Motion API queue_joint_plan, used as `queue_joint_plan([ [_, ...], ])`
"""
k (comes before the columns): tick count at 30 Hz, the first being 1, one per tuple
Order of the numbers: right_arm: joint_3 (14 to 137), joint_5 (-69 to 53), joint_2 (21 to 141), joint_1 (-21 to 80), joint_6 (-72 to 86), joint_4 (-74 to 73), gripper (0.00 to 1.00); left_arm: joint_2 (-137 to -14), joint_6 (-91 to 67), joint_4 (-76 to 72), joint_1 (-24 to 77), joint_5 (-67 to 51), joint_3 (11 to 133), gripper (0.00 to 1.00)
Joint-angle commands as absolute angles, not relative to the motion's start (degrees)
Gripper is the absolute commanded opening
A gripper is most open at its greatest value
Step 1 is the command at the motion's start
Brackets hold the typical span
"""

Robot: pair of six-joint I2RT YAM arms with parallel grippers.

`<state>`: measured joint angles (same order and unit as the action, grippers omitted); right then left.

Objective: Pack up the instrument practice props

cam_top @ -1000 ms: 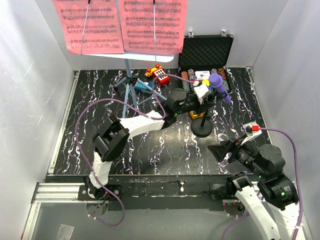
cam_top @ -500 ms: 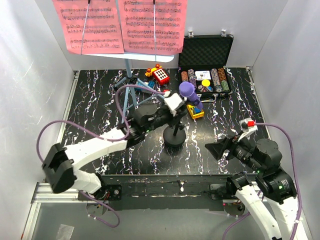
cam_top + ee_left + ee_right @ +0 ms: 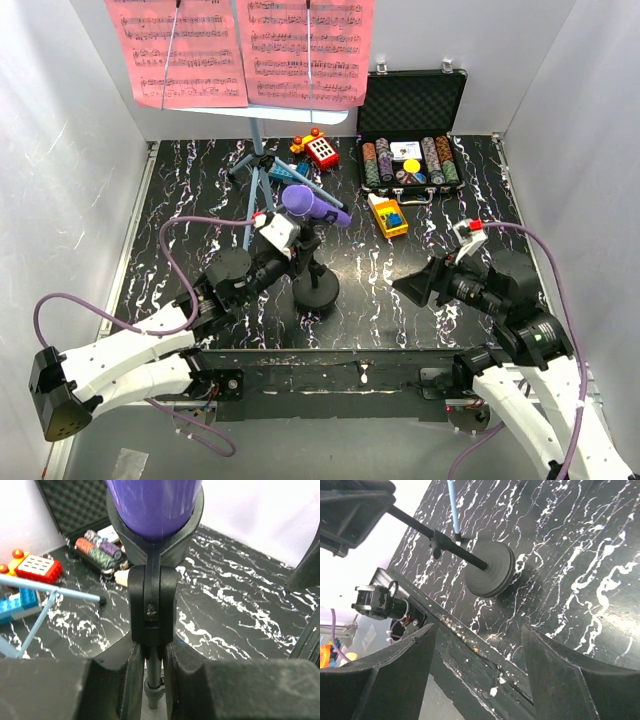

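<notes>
My left gripper [image 3: 296, 246] is shut on the thin black mic stand [image 3: 306, 262], whose round base [image 3: 316, 291] sits low over the near middle of the table. The purple microphone [image 3: 313, 206] rests in the stand's clip. In the left wrist view the stand's pole [image 3: 153, 667] is clamped between my fingers [image 3: 122, 680], with the microphone [image 3: 152, 505] above. The light-blue music stand [image 3: 257, 165] with pink sheet-music pages [image 3: 240, 50] stands at the back left. My right gripper [image 3: 418, 287] is open and empty at the right; its view shows the round base [image 3: 490, 570].
An open black case of poker chips [image 3: 408, 150] stands at the back right. A small red toy [image 3: 319, 150] and a yellow toy [image 3: 388, 216] lie near the back middle. White walls close in the table on three sides.
My left arm has drawn back toward the near left, carrying the mic stand and microphone from the right middle to the near middle. My right gripper has edged left.
</notes>
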<state>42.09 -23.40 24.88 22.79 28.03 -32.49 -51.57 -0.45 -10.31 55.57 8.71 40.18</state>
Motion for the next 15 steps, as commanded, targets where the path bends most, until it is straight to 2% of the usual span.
queue_joint_plan([
  [1,41.57,-27.25,28.82,24.43,29.62,-25.49,0.76,-48.87,-2.20,-14.23,55.81,13.97,37.27,0.00],
  [15,40.25,-16.00,43.23,42.44,31.37,-13.91,0.76,-48.78,-0.62,-18.72,55.72,16.00,30.85,0.00],
])
